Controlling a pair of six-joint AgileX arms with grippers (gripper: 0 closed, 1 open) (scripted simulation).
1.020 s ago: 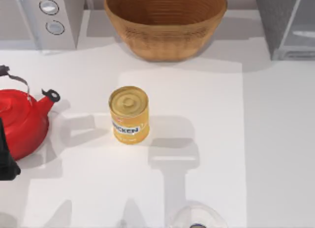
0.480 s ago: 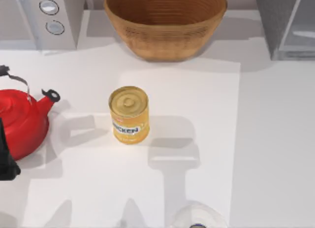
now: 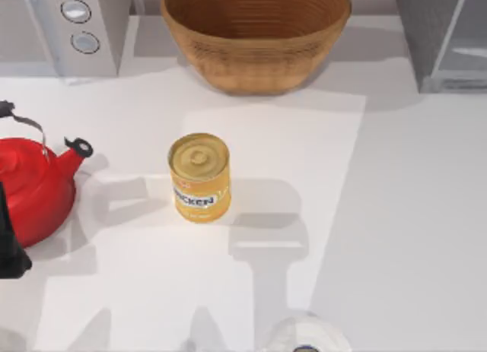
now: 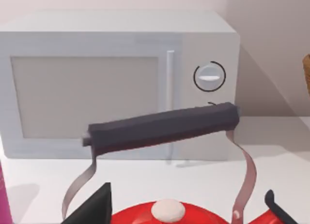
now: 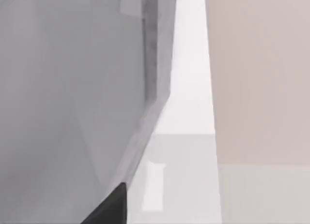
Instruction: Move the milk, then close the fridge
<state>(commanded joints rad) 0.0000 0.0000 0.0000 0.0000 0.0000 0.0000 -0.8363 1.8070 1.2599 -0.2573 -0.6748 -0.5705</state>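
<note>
One yellow can point(image 3: 199, 176), one red kettle point(image 3: 30, 186), one wicker bowl point(image 3: 255, 34) share the table; the fridge point(image 3: 449, 39) stands far right; both grippers' jaw states cannot be told.

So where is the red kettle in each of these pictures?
Top view: red kettle at the table's left edge, in front of the microwave.
Left wrist view: the kettle close up, its dark handle across the microwave door.
Right wrist view: faces the grey fridge instead.
Shared landmark: the microwave.
</note>
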